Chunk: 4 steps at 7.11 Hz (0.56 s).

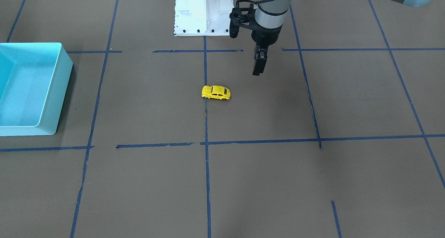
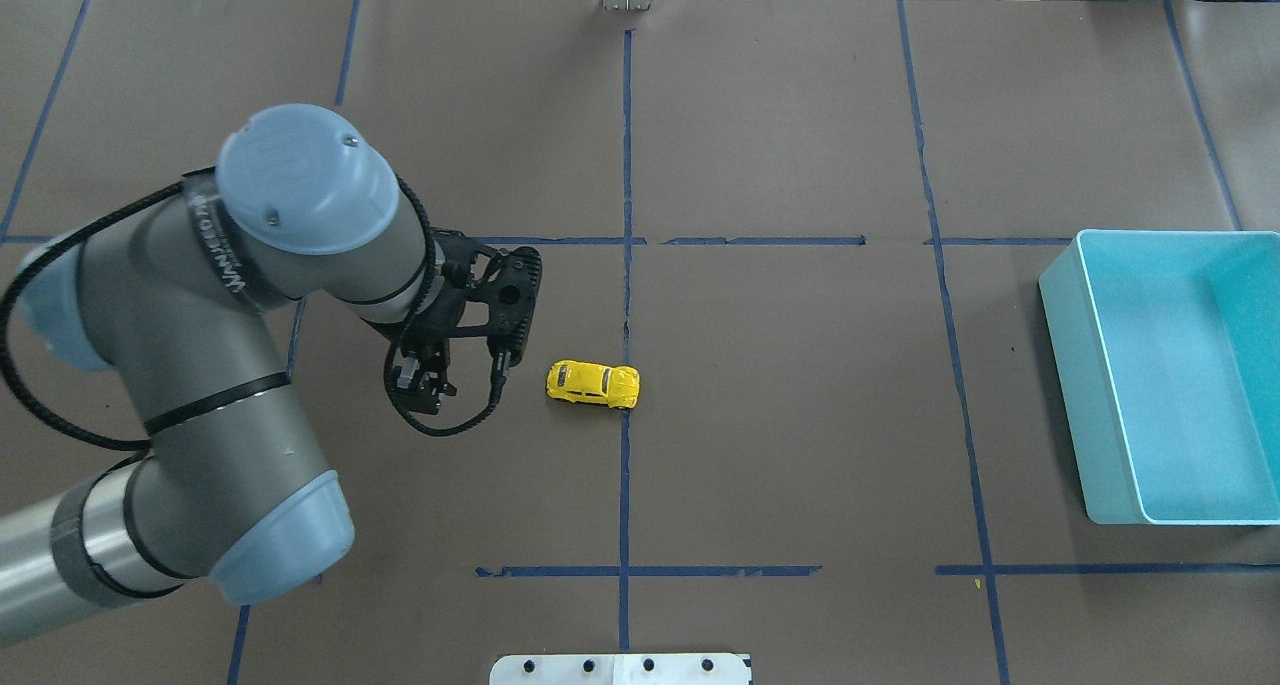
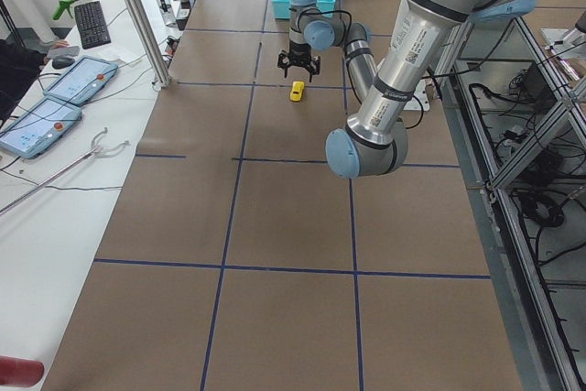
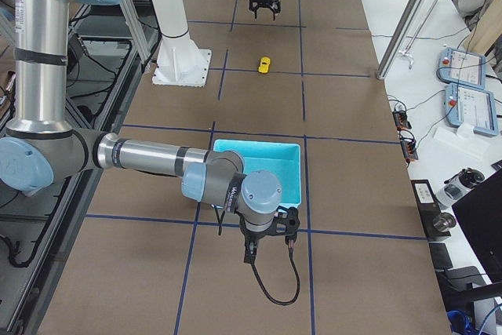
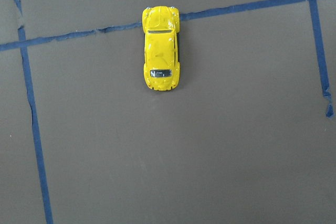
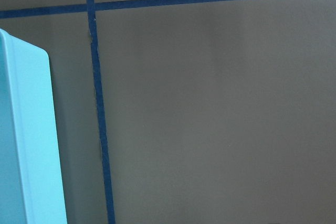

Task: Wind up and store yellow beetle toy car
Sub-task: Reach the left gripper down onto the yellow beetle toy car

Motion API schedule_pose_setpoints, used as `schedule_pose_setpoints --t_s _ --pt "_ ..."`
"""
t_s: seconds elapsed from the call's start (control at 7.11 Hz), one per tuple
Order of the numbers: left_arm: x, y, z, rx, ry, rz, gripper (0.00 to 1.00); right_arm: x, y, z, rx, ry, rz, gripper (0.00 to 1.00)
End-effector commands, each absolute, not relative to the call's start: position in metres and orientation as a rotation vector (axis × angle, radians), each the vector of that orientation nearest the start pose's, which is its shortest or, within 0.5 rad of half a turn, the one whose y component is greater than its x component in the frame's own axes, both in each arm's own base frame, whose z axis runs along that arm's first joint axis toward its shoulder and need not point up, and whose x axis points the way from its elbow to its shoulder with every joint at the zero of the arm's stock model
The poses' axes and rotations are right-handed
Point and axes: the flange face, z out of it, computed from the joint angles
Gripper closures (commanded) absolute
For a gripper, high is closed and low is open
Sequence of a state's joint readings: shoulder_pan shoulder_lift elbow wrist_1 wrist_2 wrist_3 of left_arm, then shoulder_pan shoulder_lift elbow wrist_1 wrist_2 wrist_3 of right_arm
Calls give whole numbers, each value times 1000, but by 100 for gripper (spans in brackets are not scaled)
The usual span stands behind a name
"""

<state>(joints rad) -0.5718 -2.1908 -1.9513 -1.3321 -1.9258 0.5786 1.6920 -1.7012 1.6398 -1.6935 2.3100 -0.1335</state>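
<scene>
The tiny bright-yellow rounded toy car (image 2: 593,384) stands on its wheels, near but clear of the left gripper (image 2: 421,390), whose black fingers (image 1: 260,62) hover spread (and empty). Whether the right gripper (image 4: 271,253) is spread or clenched, I cannot tell.

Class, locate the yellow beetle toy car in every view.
Front-facing: yellow beetle toy car just above centre.
Overhead: car just left of centre.
Exterior left: car top centre.
Exterior right: car upper centre.
Left wrist: car upper middle.
Right wrist: absent.
Landmark: blue tape line at car's end.
</scene>
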Motion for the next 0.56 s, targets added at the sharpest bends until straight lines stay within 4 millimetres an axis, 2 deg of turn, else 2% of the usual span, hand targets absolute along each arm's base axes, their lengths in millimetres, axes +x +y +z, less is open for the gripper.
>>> schedule_pose_setpoints --t_s 0.0,0.14,0.28,0.42 --pt "492 -415 169 781 588 1577 1 117 -410 699 -81 -754 56 0" --pt "510 -422 166 775 598 1560 1 117 -410 698 -79 -753 56 0" --pt "537 -415 168 747 608 1581 1 117 -410 698 -79 -753 56 0" --pt "546 -417 169 764 614 1585 1 117 -410 699 -81 -754 56 0"
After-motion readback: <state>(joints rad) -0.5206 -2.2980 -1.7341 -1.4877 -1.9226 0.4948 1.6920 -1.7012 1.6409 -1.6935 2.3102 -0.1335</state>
